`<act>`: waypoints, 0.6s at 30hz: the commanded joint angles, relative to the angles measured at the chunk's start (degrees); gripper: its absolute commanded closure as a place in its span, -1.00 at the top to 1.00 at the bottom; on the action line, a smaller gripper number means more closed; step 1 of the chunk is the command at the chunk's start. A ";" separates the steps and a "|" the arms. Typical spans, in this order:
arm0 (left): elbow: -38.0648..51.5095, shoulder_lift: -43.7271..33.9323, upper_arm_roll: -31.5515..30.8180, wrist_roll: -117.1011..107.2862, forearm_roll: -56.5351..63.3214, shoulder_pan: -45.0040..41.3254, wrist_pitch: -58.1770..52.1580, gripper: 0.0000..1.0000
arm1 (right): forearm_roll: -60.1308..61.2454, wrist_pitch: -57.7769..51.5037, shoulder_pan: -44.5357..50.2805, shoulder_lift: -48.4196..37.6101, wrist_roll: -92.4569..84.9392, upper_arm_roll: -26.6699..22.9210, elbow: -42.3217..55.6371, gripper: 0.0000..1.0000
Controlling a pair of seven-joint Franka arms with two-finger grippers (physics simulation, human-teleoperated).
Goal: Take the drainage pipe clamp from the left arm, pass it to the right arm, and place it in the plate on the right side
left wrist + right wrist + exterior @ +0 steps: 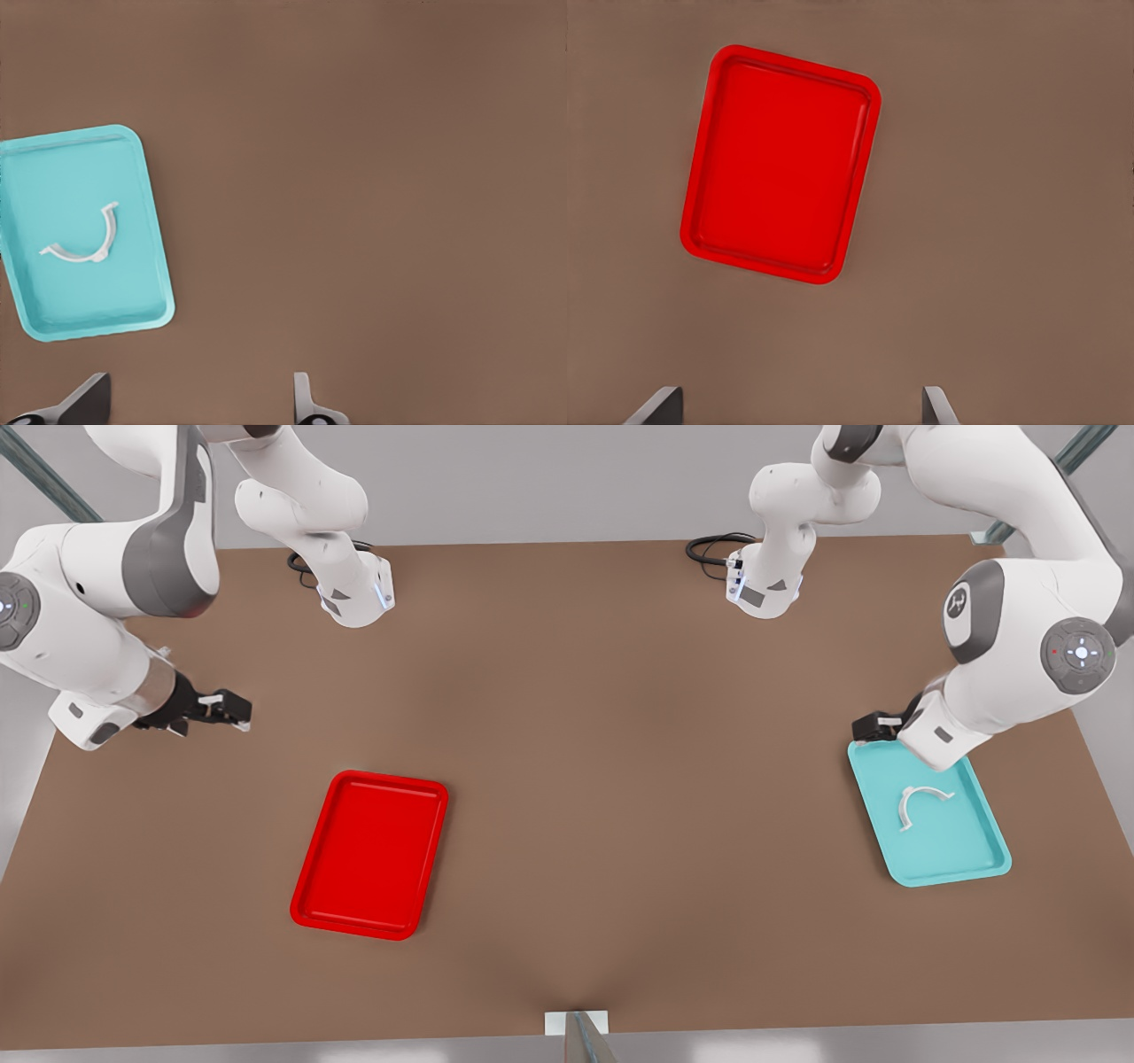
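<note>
The left gripper (873,728), fingers apart, hangs at the teal rectangular tray's (979,859) edge; the white plastic half-ring clamp (921,802) lies inside. The right gripper (232,710), fingers spread, hovers over bare brown tabletop (620,762) near the red rectangular plate (310,908).

Even, bright, diffuse light; soft faint shadows; no glare.

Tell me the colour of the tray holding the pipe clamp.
Teal tray, clearest in the left wrist view, with the white clamp lying in it.
</note>
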 commanded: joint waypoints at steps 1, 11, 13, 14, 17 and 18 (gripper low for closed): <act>-0.13 0.23 -0.03 4.63 1.42 -0.66 5.91 1.00 | 0.02 3.42 0.16 -0.06 -1.11 0.00 0.03 1.00; -28.95 4.18 26.69 -27.80 -5.86 0.92 52.31 1.00 | 0.02 3.42 0.16 -0.06 -1.11 0.00 0.03 1.00; -36.06 4.62 26.78 -27.80 -9.99 1.44 61.70 1.00 | 0.02 3.42 0.16 -0.06 -1.11 0.00 0.03 1.00; -40.10 4.62 27.04 -27.80 -12.63 1.44 66.10 1.00 | 0.02 3.42 0.16 -0.06 -1.11 0.00 0.03 1.00; -46.44 5.50 27.57 -27.80 -19.49 1.62 69.45 1.00 | 0.02 3.33 0.16 -0.06 -1.11 0.00 0.03 1.00; -47.24 6.21 27.57 -27.80 -21.51 1.97 69.45 1.00 | 0.02 3.42 0.16 -0.06 -1.11 0.00 0.03 1.00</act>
